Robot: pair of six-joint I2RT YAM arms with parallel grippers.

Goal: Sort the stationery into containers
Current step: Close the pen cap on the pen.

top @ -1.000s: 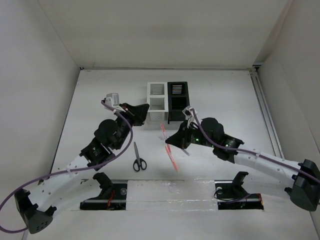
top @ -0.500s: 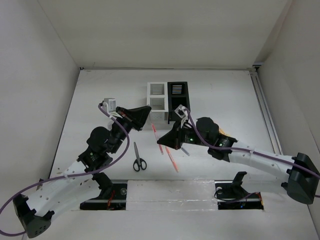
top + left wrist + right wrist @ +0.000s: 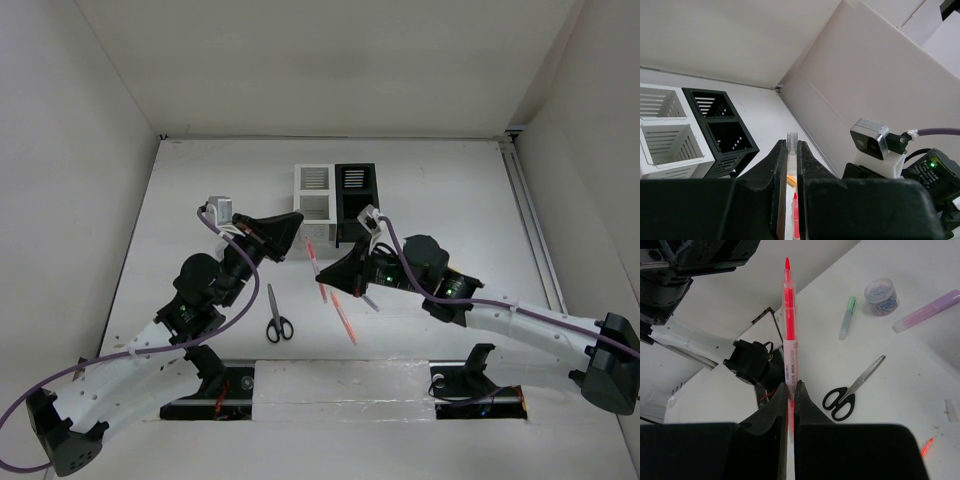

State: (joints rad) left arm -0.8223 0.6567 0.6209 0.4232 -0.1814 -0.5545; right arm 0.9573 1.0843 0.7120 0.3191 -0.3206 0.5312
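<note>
My right gripper [image 3: 332, 282] [image 3: 791, 385] is shut on a red-pink highlighter [image 3: 316, 265] [image 3: 789, 315] and holds it off the table, in front of the organizers. My left gripper [image 3: 292, 233] [image 3: 788, 146] is shut on the highlighter's clear cap [image 3: 792, 142], near the white organizer [image 3: 313, 195] [image 3: 665, 142]. The black organizer [image 3: 356, 195] [image 3: 722, 132] stands beside it on the right. Black-handled scissors [image 3: 278, 320] [image 3: 852, 390] and a red pen [image 3: 343, 316] lie on the table.
The right wrist view shows a green pen [image 3: 847, 317], a small round clear tub of clips [image 3: 881, 290], a pale purple highlighter [image 3: 927, 310] and a tiny eraser [image 3: 951, 410] on the table. White walls enclose the table on the sides.
My right gripper has carried the highlighter left, closer to the left gripper. My left arm has drawn back a little and then held still.
</note>
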